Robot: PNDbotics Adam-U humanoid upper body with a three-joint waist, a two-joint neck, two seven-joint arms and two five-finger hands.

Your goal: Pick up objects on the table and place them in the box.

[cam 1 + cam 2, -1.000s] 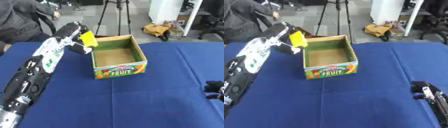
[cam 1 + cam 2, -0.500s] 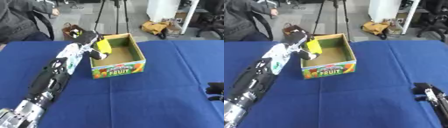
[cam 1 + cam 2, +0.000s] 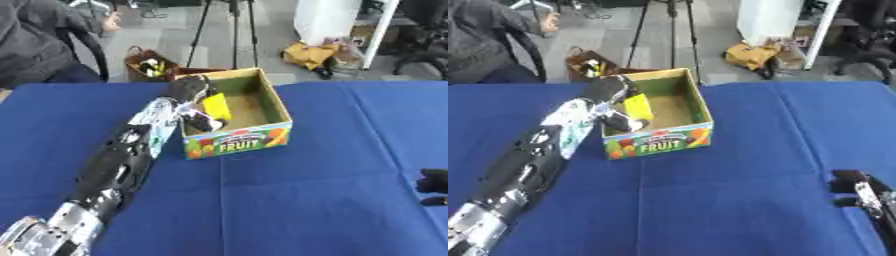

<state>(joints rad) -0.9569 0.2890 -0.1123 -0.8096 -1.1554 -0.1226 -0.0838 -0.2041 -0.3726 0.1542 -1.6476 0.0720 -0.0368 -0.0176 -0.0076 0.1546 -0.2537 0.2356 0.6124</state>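
Left hand (image 3: 188, 90), reaching from the lower left along a black-and-silver arm, is curled round a yellow object (image 3: 215, 106), which it holds inside the box (image 3: 236, 142), just over the left wall and above the brown floor. The box, open-topped with a fruit-printed front, stands on the blue table (image 3: 306, 200) directly under and to the right of the hand. Right hand (image 3: 859, 192) shows only as dark fingers at the lower right edge, well apart from the box; whether they are open cannot be told.
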